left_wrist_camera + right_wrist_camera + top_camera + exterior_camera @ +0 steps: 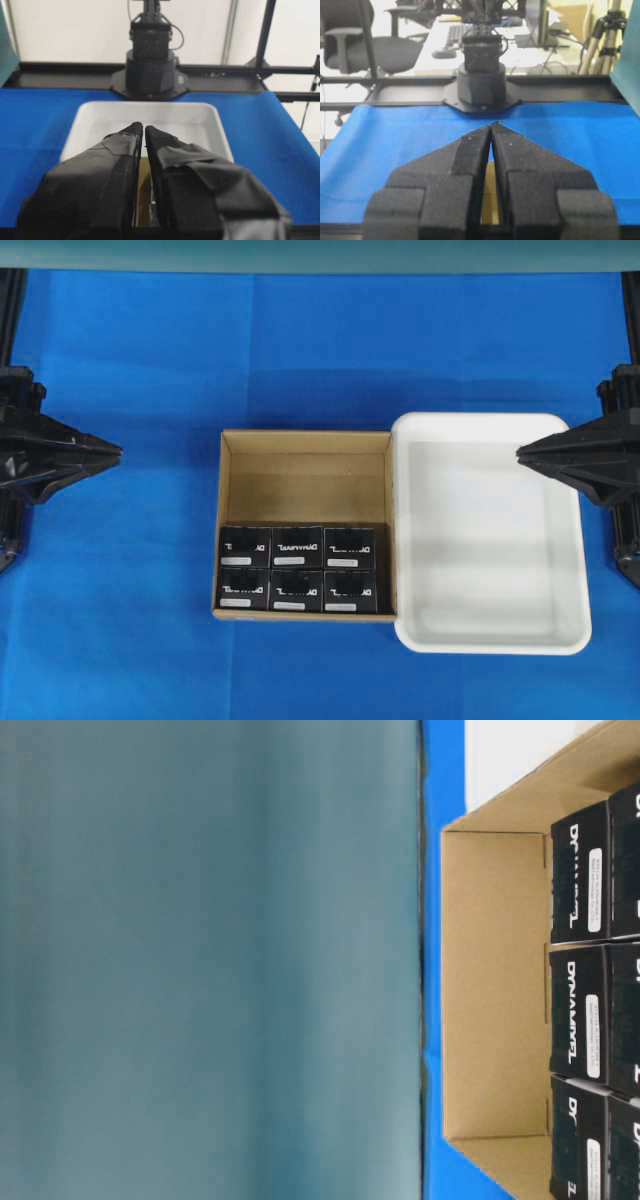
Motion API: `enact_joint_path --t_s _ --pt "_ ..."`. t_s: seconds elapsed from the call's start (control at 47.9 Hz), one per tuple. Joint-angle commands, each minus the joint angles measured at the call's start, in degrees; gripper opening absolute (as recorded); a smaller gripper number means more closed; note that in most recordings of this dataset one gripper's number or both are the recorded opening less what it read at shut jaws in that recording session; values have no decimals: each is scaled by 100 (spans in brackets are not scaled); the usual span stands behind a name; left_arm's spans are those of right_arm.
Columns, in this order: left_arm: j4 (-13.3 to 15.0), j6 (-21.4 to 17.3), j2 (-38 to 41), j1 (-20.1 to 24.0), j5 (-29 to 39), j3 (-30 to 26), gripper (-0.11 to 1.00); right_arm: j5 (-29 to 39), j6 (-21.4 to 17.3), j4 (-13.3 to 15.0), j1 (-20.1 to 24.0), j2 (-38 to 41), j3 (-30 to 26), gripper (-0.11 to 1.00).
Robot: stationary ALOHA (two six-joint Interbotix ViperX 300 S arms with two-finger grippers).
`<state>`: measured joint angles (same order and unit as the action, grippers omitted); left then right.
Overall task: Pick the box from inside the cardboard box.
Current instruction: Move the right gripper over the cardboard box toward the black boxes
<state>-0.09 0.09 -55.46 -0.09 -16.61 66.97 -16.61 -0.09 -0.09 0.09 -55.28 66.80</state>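
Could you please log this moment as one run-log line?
phase: pre-grasp | left end effector: shut, empty | right end effector: shut, empty | cardboard box: six black boxes | white tray: empty

- The scene is lit evenly and brightly from above; soft shadows are cast inside the cardboard box [305,485] and white tray [487,635].
- Both closed claws, left gripper [144,128] and right gripper [491,126], are rendered blurred close to the lens.
- Behind the right claw, the background is overexposed.

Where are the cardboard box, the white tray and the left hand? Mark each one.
cardboard box [305,480]: overhead view, bare part of the inner floor.
white tray [490,540]: overhead view, bare bottom.
left hand [118,451]: overhead view, closed fingertips.
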Motion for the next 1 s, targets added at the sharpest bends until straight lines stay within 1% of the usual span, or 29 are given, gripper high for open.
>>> enact_joint_path --t_s 0.0,0.042,0.084,0.125,0.167,0.188,0.23,0.376,0.522,0.627,0.773,0.982 --pt "-88 35 70 158 62 -237 14 -18 -79 -44 -44 26 -114 14" --pt "-88 26 79 158 105 -281 13 141 -88 -246 -62 35 -193 12" --pt "-88 26 97 149 193 -334 7 396 -132 -439 -88 26 -290 5" --pt "-88 26 97 149 281 -387 1 756 -158 -562 -123 26 -396 2" --pt "-97 35 105 132 387 -431 -3 1160 -185 -615 -158 35 -527 1" --pt "-97 35 105 123 439 -457 -5 1485 -193 -615 -167 35 -642 0" --pt "-97 35 105 123 563 -501 -6 1890 -211 -615 -176 62 -800 0" --pt "-97 26 79 114 940 -624 -6 3103 -220 -615 -176 308 -1477 1" --pt "-97 35 79 114 1266 -677 -6 3894 -299 -624 -176 624 -2101 1" --pt "-97 35 79 114 1389 -729 -6 4412 -527 -624 -185 967 -2540 1" --pt "-88 35 114 114 1424 -800 -6 5159 -949 -624 -185 1485 -3050 1" --pt "-88 35 132 114 1512 -817 -6 6082 -1283 -633 -176 2206 -3665 1"
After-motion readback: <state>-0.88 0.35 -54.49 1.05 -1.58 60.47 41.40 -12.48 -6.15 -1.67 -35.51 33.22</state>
